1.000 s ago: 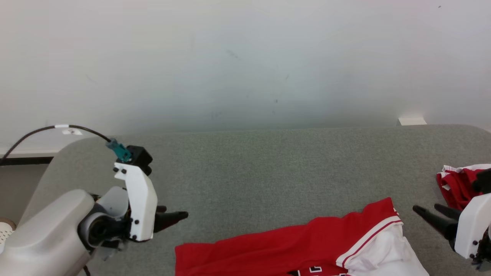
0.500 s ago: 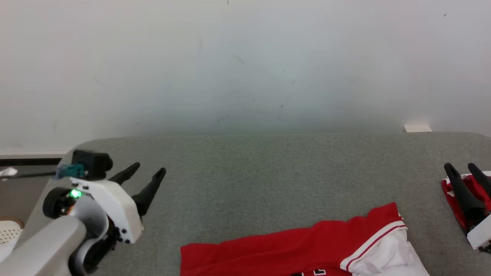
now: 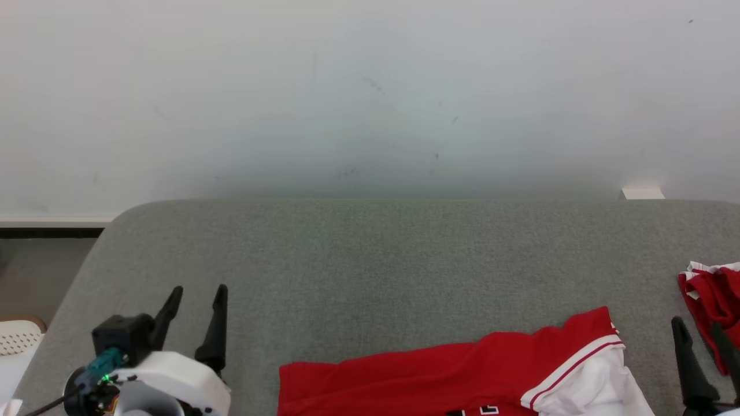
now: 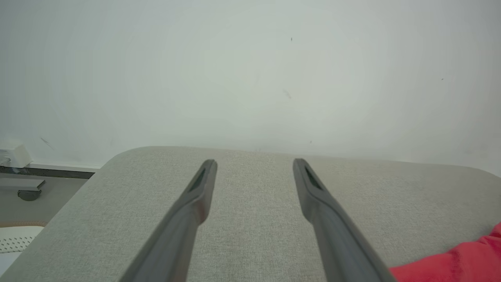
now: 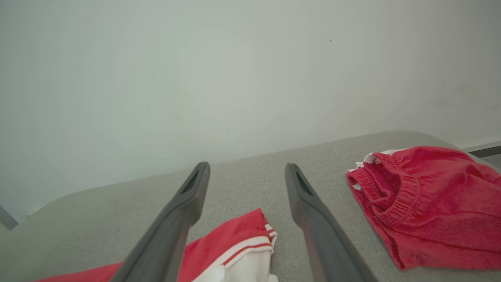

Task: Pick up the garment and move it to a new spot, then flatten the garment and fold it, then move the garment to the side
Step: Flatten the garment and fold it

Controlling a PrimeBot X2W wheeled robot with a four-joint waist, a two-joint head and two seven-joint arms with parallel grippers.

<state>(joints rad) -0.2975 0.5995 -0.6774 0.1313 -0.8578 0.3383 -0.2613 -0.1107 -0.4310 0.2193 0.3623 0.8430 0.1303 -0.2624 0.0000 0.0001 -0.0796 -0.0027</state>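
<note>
Two claws sit at the bottom corners of my head view, both spread wide and holding nothing. My left claw [image 3: 198, 289] is over bare grey bench [image 3: 376, 248] near its left end, and my right claw [image 3: 698, 325] is near the right end. The garment [image 3: 439, 375], a red jersey with a white, red-striped sleeve, lies flat on the bench between them at the near side, cut off by the bottom of the picture. Its long axis runs left to right, climbing a little toward the far right. The plain red end points toward my left claw and the white sleeve end toward my right one, and neither claw touches it. Through the right wrist camera I see the sleeve corner between the fingers, below their tips. A second red piece [image 3: 711, 294] with an elastic waistband lies crumpled just right of my right claw, apart from the jersey. Behind the bench stands a plain pale wall [image 3: 370, 86].
</note>
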